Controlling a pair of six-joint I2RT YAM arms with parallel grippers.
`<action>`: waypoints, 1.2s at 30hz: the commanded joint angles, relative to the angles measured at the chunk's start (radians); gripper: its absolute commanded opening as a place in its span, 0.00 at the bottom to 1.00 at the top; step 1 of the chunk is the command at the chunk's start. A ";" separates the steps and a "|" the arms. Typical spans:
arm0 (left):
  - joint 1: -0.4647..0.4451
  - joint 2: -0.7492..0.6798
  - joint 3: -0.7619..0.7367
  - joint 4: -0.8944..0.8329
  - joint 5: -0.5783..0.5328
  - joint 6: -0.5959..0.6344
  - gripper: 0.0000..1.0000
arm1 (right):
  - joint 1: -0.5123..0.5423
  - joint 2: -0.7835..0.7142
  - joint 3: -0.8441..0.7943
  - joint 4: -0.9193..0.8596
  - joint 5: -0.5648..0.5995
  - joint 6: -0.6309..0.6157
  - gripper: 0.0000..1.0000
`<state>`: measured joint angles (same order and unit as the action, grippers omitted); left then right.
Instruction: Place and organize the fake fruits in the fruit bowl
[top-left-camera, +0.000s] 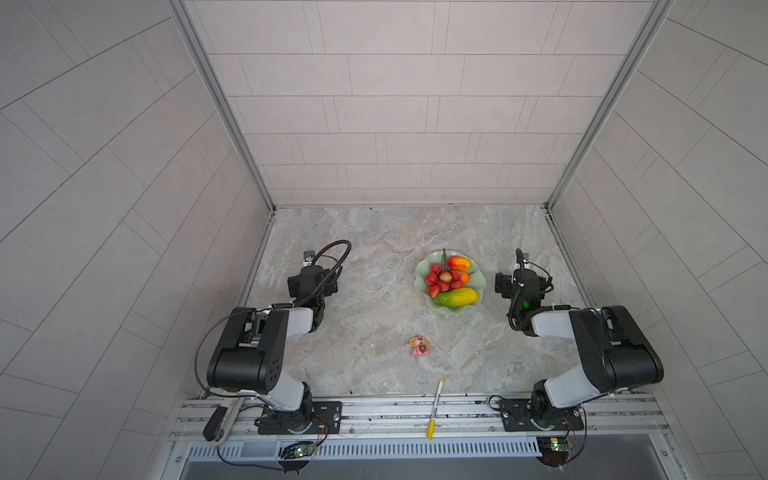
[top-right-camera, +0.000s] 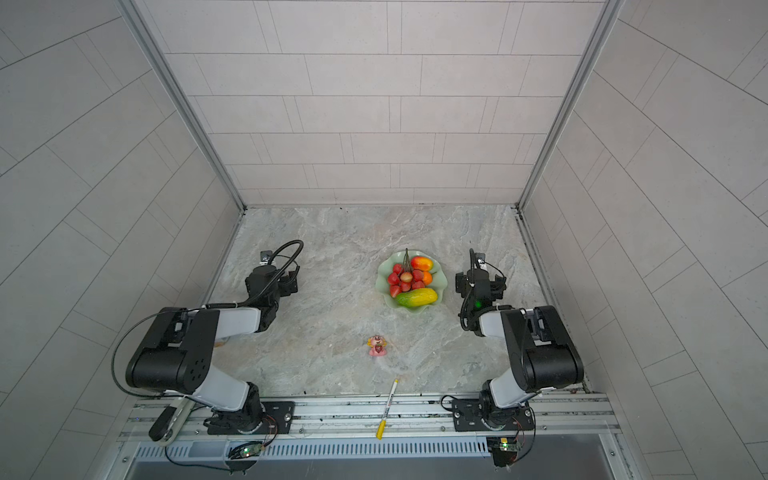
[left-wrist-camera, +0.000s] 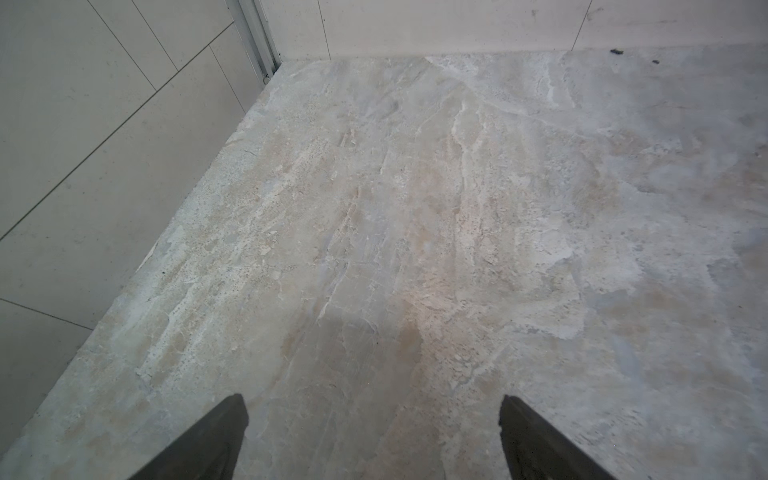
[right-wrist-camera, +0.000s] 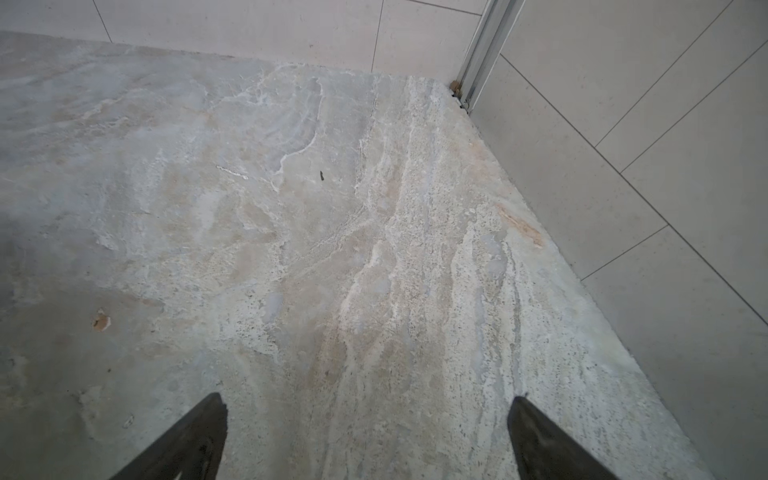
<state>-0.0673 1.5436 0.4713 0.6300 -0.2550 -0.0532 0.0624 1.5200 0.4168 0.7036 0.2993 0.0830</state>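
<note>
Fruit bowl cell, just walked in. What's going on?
Nothing is being handled right now. All four fake fruits sit in the fruit bowl: grape bunch, mango, orange and the green-yellow fruit on the side nearest the arm bases. The left claw and right claw are open and empty over bare table, either side of the bowl. A pink figurine and a pen lie outside it. The task looks done.

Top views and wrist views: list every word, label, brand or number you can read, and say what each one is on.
Nothing here is legible.
Yellow-and-white pen: dark print along its white barrel, seen in both top views, too small to read.
Wrist views: no writing at all.
</note>
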 joint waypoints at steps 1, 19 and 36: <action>0.007 -0.003 0.010 0.044 0.003 0.003 1.00 | 0.013 -0.003 0.007 0.044 0.025 -0.004 1.00; 0.008 -0.012 0.003 0.051 0.006 0.005 1.00 | 0.014 -0.011 0.008 0.033 0.027 0.002 1.00; 0.006 -0.010 0.004 0.050 0.005 0.004 1.00 | 0.015 -0.011 0.007 0.033 0.029 0.001 0.99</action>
<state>-0.0654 1.5436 0.4713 0.6609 -0.2512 -0.0517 0.0723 1.5200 0.4175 0.7326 0.3149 0.0826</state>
